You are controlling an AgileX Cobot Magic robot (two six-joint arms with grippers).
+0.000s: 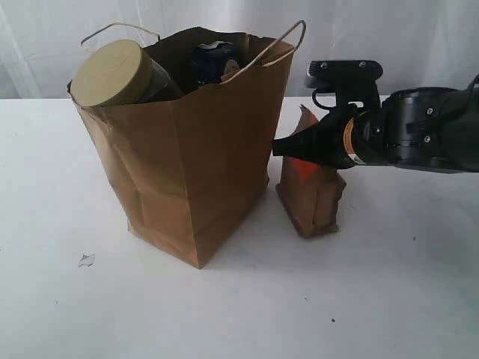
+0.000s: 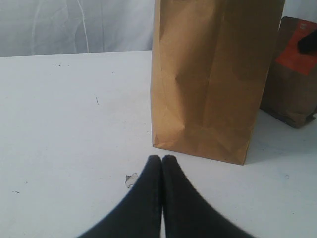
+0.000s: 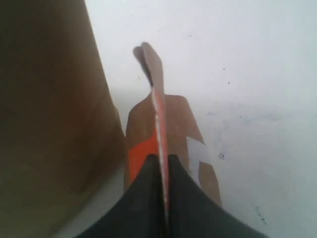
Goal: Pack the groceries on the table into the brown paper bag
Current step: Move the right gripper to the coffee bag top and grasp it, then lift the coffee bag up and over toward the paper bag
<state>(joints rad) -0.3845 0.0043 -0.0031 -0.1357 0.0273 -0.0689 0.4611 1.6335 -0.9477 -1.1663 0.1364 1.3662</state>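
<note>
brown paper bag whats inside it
A tan-lidded clear jar and a dark can poke above the rim of the brown paper bag. Anything deeper is hidden by its walls.

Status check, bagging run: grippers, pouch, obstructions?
Left gripper shut, empty. Right gripper shut on brown pouch, upright beside paper bag. Nothing in the way.

1. Brown paper bag (image 1: 187, 149): creased, upright on white tabletop (image 1: 374, 299), mouth open.
2. Tan-lidded jar (image 1: 116, 72): tilted, poking out of bag mouth.
3. Dark can (image 1: 215, 61): inside bag, top showing.
4. Brown pouch (image 1: 310, 198): orange-red label, upright, just beside bag.
</note>
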